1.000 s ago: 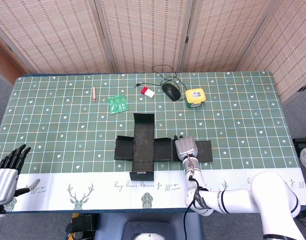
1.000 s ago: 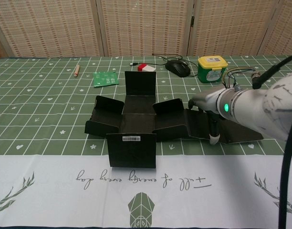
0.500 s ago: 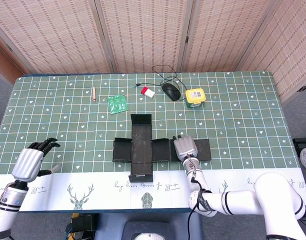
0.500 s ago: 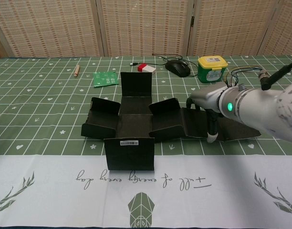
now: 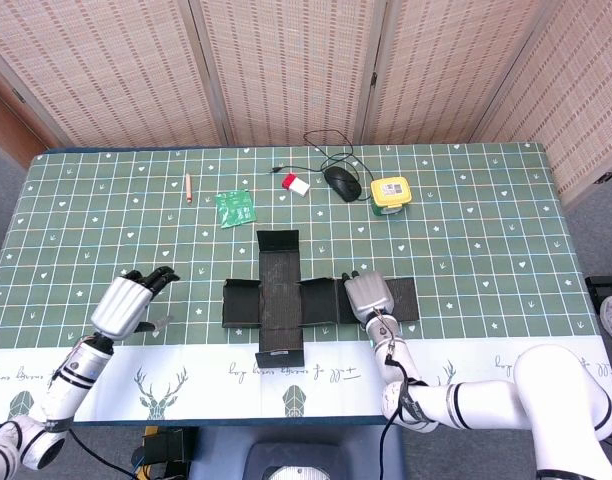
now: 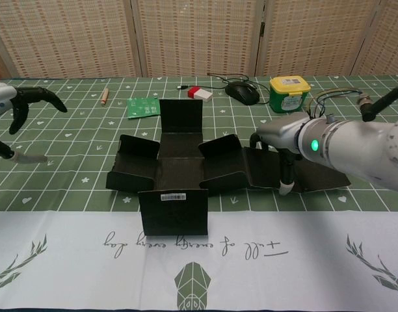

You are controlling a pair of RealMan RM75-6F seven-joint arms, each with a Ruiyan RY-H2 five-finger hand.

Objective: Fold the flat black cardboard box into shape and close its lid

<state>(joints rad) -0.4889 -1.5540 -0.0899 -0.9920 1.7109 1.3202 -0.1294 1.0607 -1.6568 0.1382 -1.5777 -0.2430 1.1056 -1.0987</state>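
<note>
Since a second ago the left hand (image 5: 129,301) has swung in from the near-left edge over the table (image 5: 486,220), fingers apart and empty, and the black cardboard box (image 5: 278,303) has slid left. The box lies unfolded mid-table with its side flaps partly raised. The right hand (image 5: 367,297) straddles its right panel, seemingly gripping it

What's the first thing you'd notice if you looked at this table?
A black cardboard box, spread open like a cross, lies in the middle of the green table. The right hand straddles its right flap, and the left hand hovers open to the left. A yellow box glows brightly at the far side, beside a black mouse.
</note>
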